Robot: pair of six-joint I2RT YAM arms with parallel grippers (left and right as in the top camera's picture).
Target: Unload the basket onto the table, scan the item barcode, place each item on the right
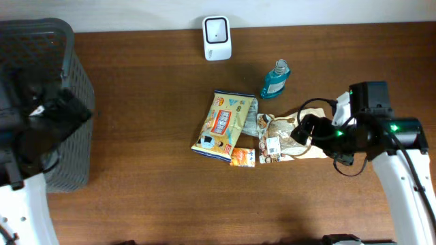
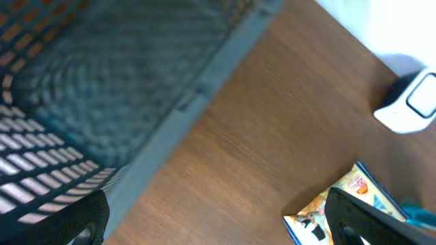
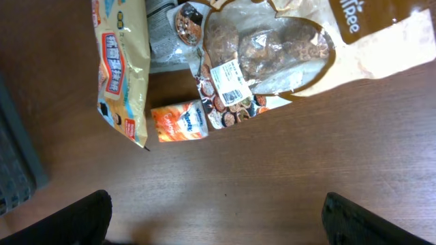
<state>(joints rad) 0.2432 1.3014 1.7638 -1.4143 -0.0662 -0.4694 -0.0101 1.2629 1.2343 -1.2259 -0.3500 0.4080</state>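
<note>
Left wrist view is mostly blur: the gray basket [image 2: 102,82] fills the top left, and the yellow snack bag [image 2: 340,201] is half behind a dark finger and cut off at the bottom edge. Overhead, the left arm is just a dark blob over the basket, so I can't make out its fingers there. In the wrist shot, the left gripper [image 2: 218,218] stands spread wide with nothing between the 2 fingers.

The right wrist view crops the brown cookie bag [image 3: 272,51] at the top and right. A gray wrapper [image 3: 163,34] is wedged between it and the snack bag, and I can't read its print. Overhead, the arm's dark body covers the bag's right end.

The cookie bag lies flat on the table [image 1: 150,102], its white barcode label [image 3: 228,82] facing up, just beside the small orange packet [image 3: 178,121]. The right gripper [image 3: 214,204] is released. Its fingers sit wide apart in the bottom corners, with the label above the gap and bare wood in between. The white scanner [image 1: 217,37] sits at the far edge, well apart, and the blue bottle [image 1: 275,80] is near the bags.
</note>
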